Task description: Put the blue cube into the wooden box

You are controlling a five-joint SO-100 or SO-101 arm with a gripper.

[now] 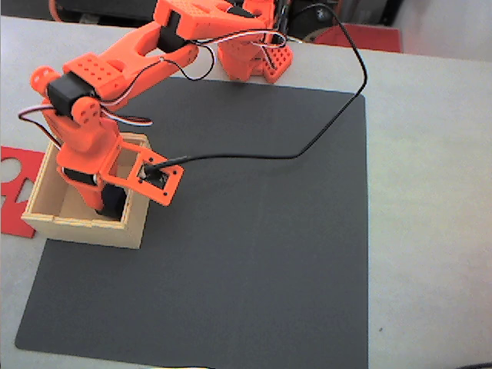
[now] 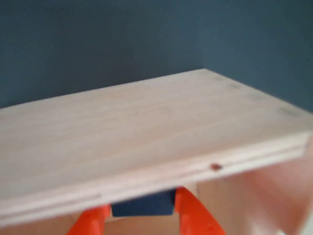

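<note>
Gripper (image 2: 142, 218): orange two-finger unit, lowered inside the wooden box (image 1: 54, 219); in the wrist view its two fingers (image 2: 193, 215) stand either side of the blue cube (image 2: 143, 204) and press against it, so the gripper is clamped on the cube.

Blue cube: dark navy, matte, held between the fingers just below the box wall's top edge in the wrist view; in the fixed view a dark shape under the gripper inside the box may be the cube, but this cannot be told for certain.

Wooden box: pale plywood, square, thin walls, notched joints at the corners; surrounds the gripper on all sides. One wall crosses the wrist view directly ahead of the fingers, its layered edge visible.

Arm (image 1: 115, 77): orange, reaching from its base (image 1: 254, 58) behind the gripper down into the box.

Mat (image 1: 254, 254): dark grey, under the box and spreading to the gripper's right in the fixed view.

Cable (image 1: 330, 123): black, looping from the wrist over the mat.

Red sheet (image 1: 11, 192): flat, cut-out, left of the box on the table (image 1: 430, 192).
</note>
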